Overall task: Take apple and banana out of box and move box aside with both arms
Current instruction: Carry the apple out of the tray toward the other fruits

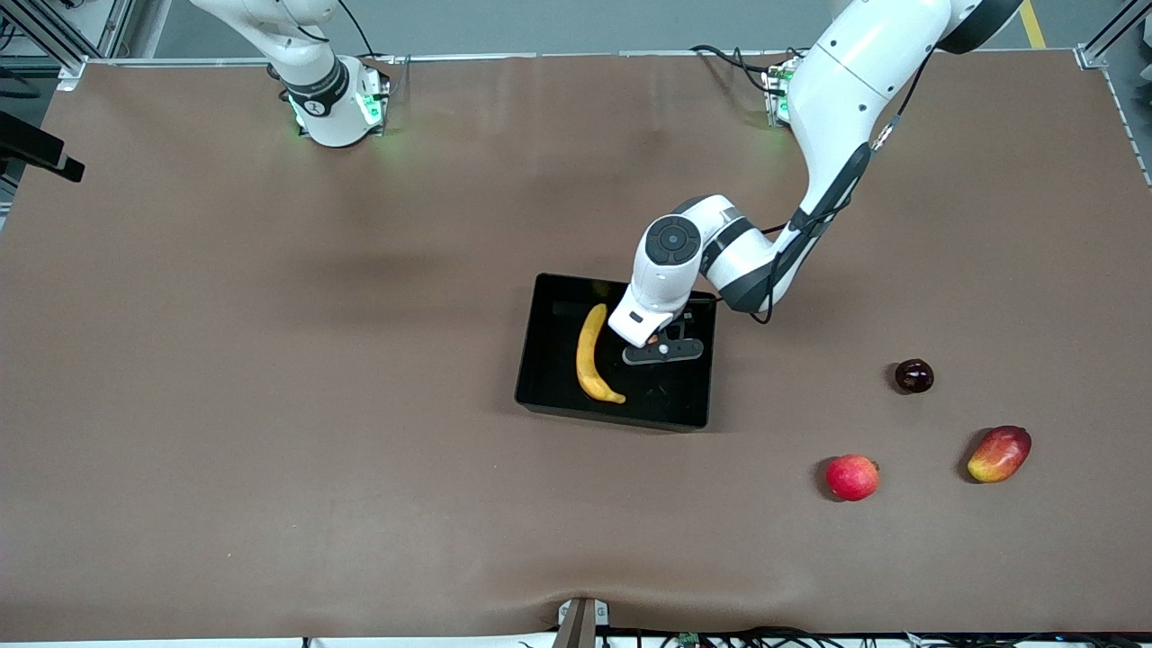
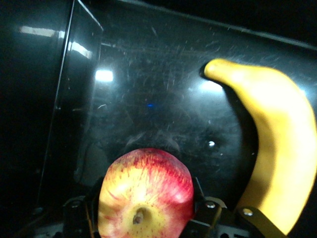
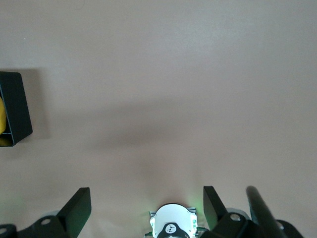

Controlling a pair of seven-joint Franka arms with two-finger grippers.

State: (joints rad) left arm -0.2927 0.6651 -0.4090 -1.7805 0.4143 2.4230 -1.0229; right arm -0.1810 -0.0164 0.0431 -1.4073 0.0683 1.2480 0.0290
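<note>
The left gripper (image 1: 663,347) reaches down into the black tray (image 1: 545,360), its fingers (image 2: 210,214) clamped on a red-and-yellow streaked apple (image 2: 145,194) just above the tray floor. The banana (image 1: 592,354) lies flat in the tray beside the apple, toward the right arm's end, with bare floor between them. The tray's low wall (image 2: 69,106) stands close to the gripper at the left arm's end. The left arm bends sharply at the elbow, its wrist angled down over the tray's farther rim. A plain red fruit (image 1: 851,476), a mango (image 1: 999,454) and a small dark fruit (image 1: 913,375) sit on the brown table (image 1: 270,405), well apart from the tray, toward the left arm's end. The right gripper (image 3: 147,208) waits high over open table near its base, fingers (image 3: 78,208) spread wide.
</note>
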